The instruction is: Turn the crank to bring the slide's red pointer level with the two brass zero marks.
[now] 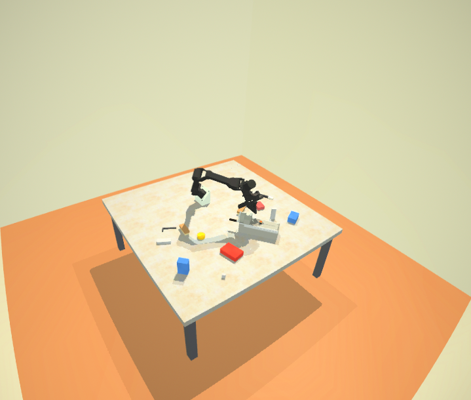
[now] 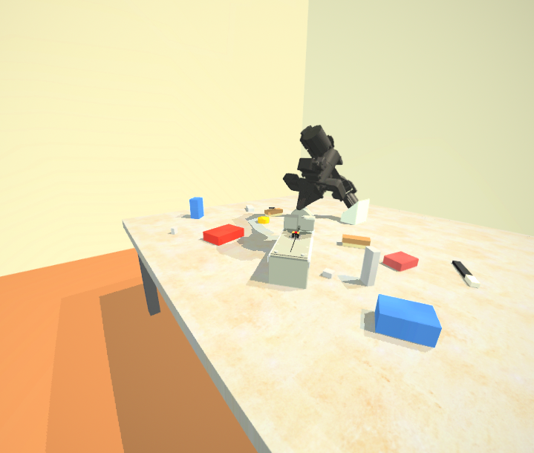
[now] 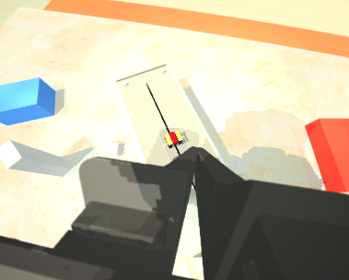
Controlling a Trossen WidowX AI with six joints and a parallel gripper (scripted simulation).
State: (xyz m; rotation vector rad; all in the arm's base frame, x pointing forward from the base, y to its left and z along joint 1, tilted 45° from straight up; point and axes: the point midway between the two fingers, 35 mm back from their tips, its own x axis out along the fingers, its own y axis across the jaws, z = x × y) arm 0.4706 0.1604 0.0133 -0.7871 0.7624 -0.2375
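Note:
The grey machine (image 1: 258,233) (image 2: 288,272) (image 3: 136,102) stands on the table, with a long slotted top. The slide's red pointer (image 1: 261,221) (image 2: 295,232) (image 3: 173,137) sits between the two yellow brass marks and looks about level with them; an exact match cannot be told. The crank's black handle (image 1: 232,220) sticks out at the housing end and is hidden in the wrist view. My gripper (image 1: 255,212) (image 2: 299,209) (image 3: 195,152) is shut with nothing between the fingertips. It is above the machine's housing end, apart from the handle.
A red block (image 1: 231,251) (image 2: 223,234) (image 3: 338,154) lies on one side of the machine. On the other side are an upright grey block (image 1: 273,214) (image 2: 369,266), a blue block (image 1: 293,216) (image 2: 406,319) (image 3: 16,101) and a smaller red block (image 2: 400,261).

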